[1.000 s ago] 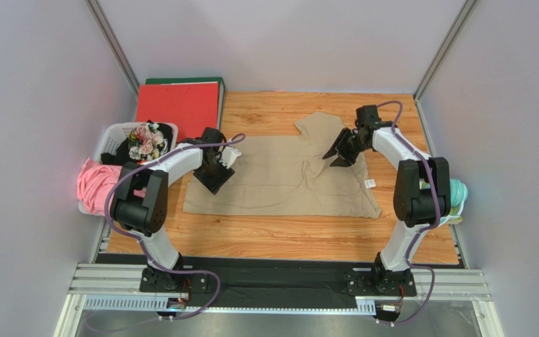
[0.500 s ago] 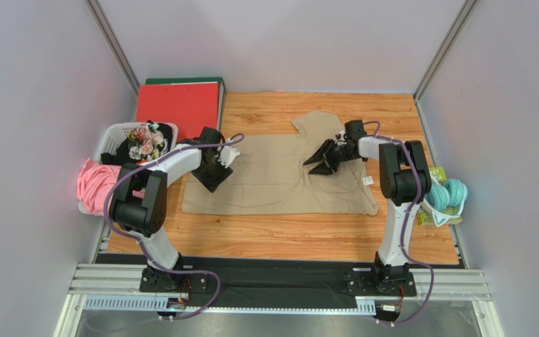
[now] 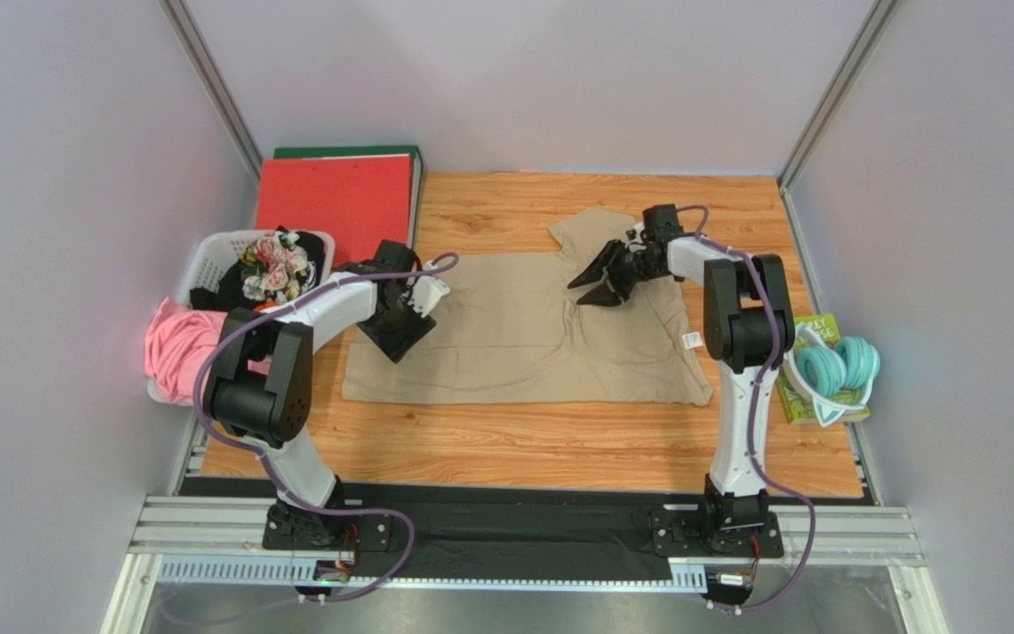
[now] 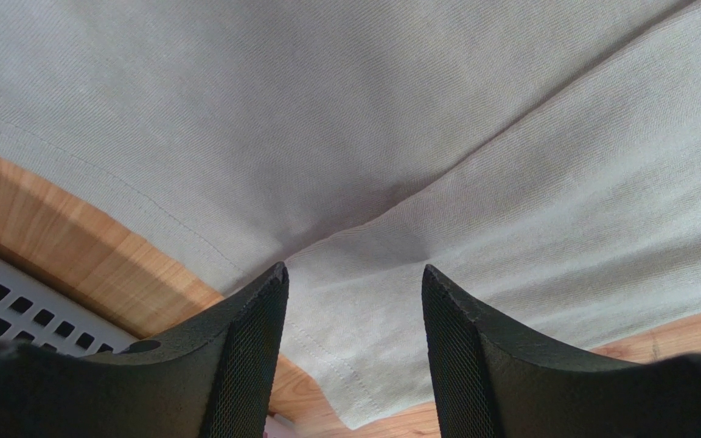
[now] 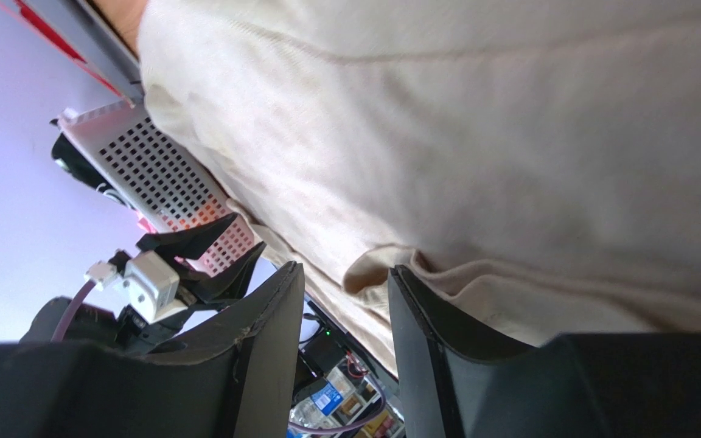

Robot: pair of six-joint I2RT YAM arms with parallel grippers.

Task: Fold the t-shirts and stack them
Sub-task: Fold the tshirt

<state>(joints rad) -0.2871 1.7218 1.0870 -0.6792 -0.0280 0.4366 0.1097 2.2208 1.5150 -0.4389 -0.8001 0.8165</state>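
A large tan-beige t-shirt [image 3: 512, 337] lies spread on the wooden table, with one sleeve sticking out toward the back at its upper right and a small white label [image 3: 695, 342] at its right seam. My left gripper [image 3: 397, 337] is open just above the shirt's left edge; the left wrist view shows the cloth [image 4: 436, 137] and its hemmed corner between the spread fingers [image 4: 252, 356]. My right gripper [image 3: 592, 284] is open at the sleeve. In the right wrist view a rolled fold of cloth [image 5: 391, 265] sits at the tip of one finger [image 5: 418, 338], not clamped.
A white basket [image 3: 206, 254] with floral and dark clothes and a pink garment [image 3: 182, 346] stands at the left table edge. A red binder [image 3: 337, 198] lies at the back left. Teal headphones [image 3: 836, 370] rest at the right edge. Walls close in on three sides.
My right gripper has moved left and toward the back along the sleeve, with the right arm swung inward. My left gripper has barely moved.
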